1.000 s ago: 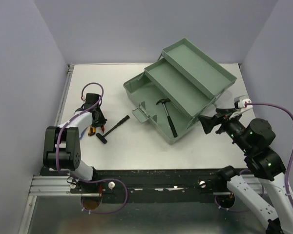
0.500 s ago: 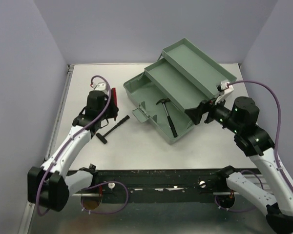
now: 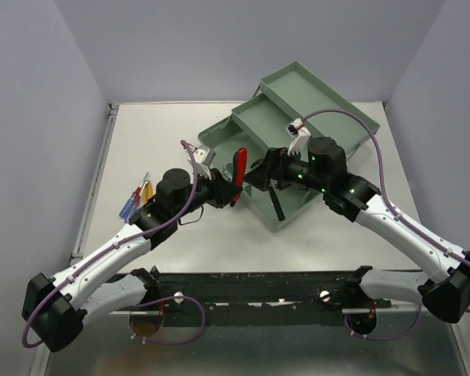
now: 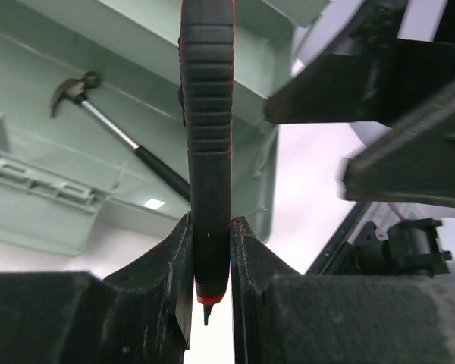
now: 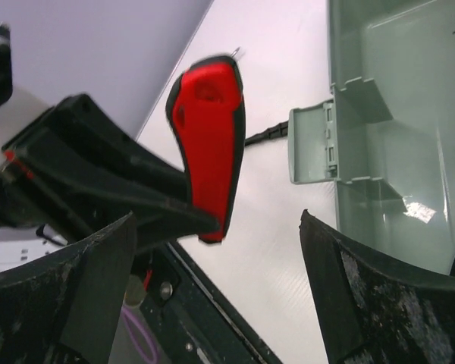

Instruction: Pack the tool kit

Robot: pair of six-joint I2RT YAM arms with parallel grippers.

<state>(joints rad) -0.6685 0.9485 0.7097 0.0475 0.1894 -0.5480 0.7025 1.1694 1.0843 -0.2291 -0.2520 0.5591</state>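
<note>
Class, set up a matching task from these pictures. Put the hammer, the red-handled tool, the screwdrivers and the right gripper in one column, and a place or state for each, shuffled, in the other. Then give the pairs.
Column one
1. hammer
2. red-handled tool
3. screwdrivers
4. right gripper

Column two
A. open, gripping nothing
B. lying on the table, left side
C. lying inside the toolbox
D. clamped in the left gripper

Pairs: 1-C, 2-D, 3-B, 4-A
</note>
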